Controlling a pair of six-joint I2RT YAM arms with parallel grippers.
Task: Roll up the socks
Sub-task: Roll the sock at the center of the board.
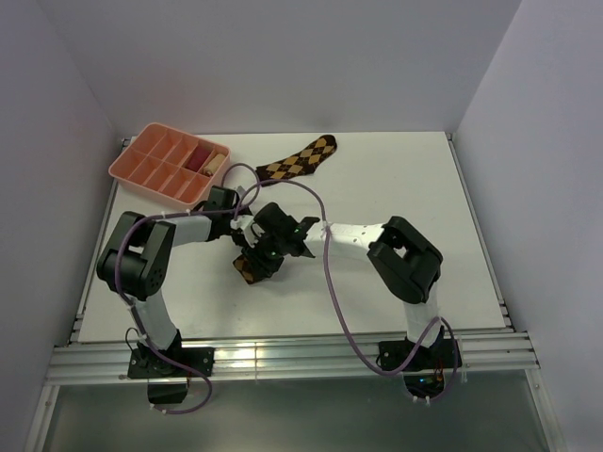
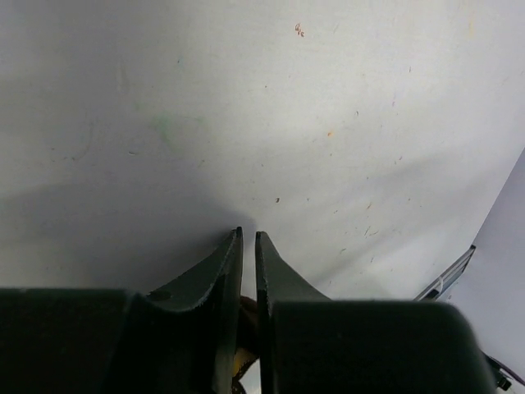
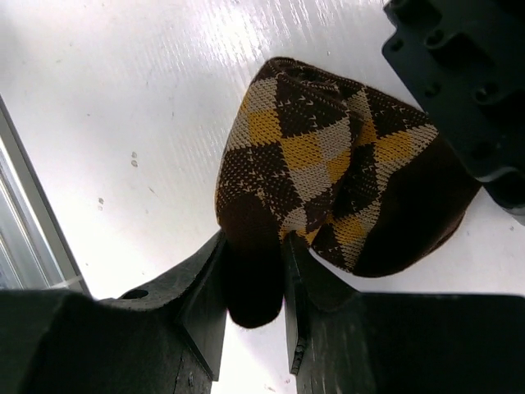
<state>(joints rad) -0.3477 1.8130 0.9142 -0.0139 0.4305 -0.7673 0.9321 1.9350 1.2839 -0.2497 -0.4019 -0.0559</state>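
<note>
On the table (image 1: 396,188), well off every edge: folded sock (image 3: 328,156) in narrow left gripper (image 2: 248,238) and right gripper (image 3: 254,246).

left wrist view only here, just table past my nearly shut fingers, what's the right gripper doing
Observer: The right gripper is shut on a dark end of the bunched sock.
Operator: ok, and where's the second one
Observer: The flat sock lies at the table's far edge, just right of the tray.
</note>
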